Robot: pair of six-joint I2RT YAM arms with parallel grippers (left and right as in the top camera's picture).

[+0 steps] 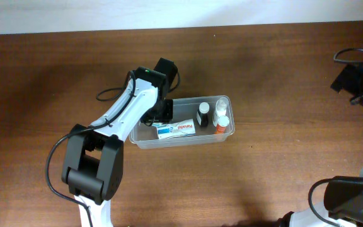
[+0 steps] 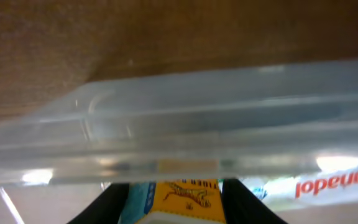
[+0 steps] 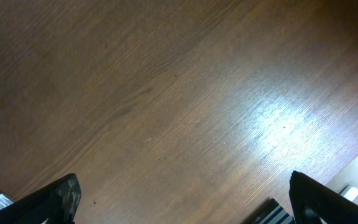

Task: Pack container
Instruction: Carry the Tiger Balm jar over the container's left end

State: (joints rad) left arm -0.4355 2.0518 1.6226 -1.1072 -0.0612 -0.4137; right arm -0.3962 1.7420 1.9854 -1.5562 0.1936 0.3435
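- Left gripper [image 2: 173, 190] of mine is clamped on a small yellow box [image 2: 188, 196] printed with a tiger, with one dark finger [image 2: 101, 211] on each side of it.
- It sits at the left end of the clear plastic rectangular tub [image 1: 197, 140]. The tub's cloudy wall fills the wrist view just ahead. I cannot tell whether the box touches the tub floor.
- That tub lies near the middle of the brown wooden table [image 1: 282, 69], its long side running left to right.
- Inside it, a white and blue Panadol carton [image 1: 175, 130] lies flat by the near wall, just right of my gripper.
- At the tub's right end stand a dark bottle [image 1: 203, 115], a white bottle [image 1: 221, 108] and a small orange bottle [image 1: 222, 124], close together.
- Right gripper [image 3: 182, 186] is spread wide and holds nothing. It is over bare wood at the right edge, well apart from the tub.
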